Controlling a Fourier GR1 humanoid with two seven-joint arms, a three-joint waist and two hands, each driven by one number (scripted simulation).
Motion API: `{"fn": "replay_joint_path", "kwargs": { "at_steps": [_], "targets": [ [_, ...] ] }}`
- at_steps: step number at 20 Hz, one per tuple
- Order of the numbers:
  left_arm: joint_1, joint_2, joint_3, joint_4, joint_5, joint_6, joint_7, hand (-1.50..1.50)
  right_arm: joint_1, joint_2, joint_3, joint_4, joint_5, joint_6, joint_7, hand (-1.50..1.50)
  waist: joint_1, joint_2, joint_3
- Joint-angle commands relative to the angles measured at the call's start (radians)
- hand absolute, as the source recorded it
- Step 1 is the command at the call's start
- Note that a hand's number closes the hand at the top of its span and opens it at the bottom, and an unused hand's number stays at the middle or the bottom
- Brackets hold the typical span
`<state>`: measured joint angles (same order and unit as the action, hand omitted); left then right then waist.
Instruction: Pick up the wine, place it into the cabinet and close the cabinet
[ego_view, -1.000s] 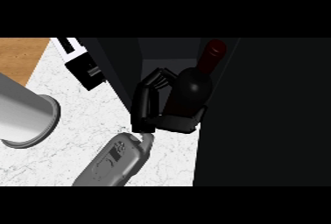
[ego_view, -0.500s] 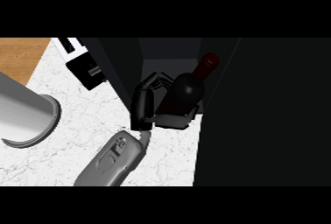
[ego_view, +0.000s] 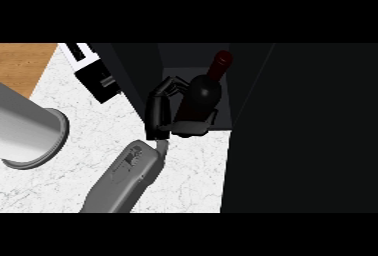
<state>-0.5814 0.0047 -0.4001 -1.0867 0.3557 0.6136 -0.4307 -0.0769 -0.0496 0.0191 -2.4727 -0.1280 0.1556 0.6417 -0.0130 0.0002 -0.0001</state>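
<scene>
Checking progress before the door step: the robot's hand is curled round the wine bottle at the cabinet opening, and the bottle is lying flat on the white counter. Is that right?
Not quite. The head view shows the hand curled round the wine bottle at the cabinet opening, but the bottle is held up in the hand, neck pointing into the dark cabinet, not lying flat on the white counter.

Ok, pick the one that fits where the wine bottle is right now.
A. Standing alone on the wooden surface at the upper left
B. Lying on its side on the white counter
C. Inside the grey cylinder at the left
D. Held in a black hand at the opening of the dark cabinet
D: the hand curls round the wine bottle, which sits against the dark cabinet opening, its red-capped neck pointing inward.
</scene>
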Motion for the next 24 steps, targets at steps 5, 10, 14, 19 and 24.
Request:
{"fn": "replay_joint_path", "kwargs": {
  "at_steps": [5,10,14,19,24],
  "targets": [
    [-0.074,-0.004,0.106,0.098,0.003,-0.084,0.019,1.5,0.023,0.001,-0.012,-0.067,-0.071,0.002,0.005,-1.5,0.005,0.0,0.0],
    [-0.125,-0.004,0.138,0.214,0.044,-0.141,-0.015,1.5,0.025,0.007,-0.016,-0.064,-0.085,0.005,-0.004,-1.5,-0.001,0.001,0.0],
    [-0.228,-0.004,0.171,0.328,0.047,-0.131,0.007,1.5,0.05,0.009,0.033,-0.128,-0.074,0.001,0.051,-1.5,-0.01,0.002,0.0],
    [-0.247,-0.004,0.202,0.442,0.075,-0.144,-0.08,1.5,0.06,0.005,0.001,-0.103,-0.098,0.015,0.022,-1.5,-0.014,0.004,0.0],
    [-0.384,-0.005,0.213,0.572,0.062,-0.074,-0.139,1.5,-0.027,0.018,0.01,-0.024,-0.061,-0.008,0.014,-1.5,-0.025,0.008,0.0]
  ]
}}
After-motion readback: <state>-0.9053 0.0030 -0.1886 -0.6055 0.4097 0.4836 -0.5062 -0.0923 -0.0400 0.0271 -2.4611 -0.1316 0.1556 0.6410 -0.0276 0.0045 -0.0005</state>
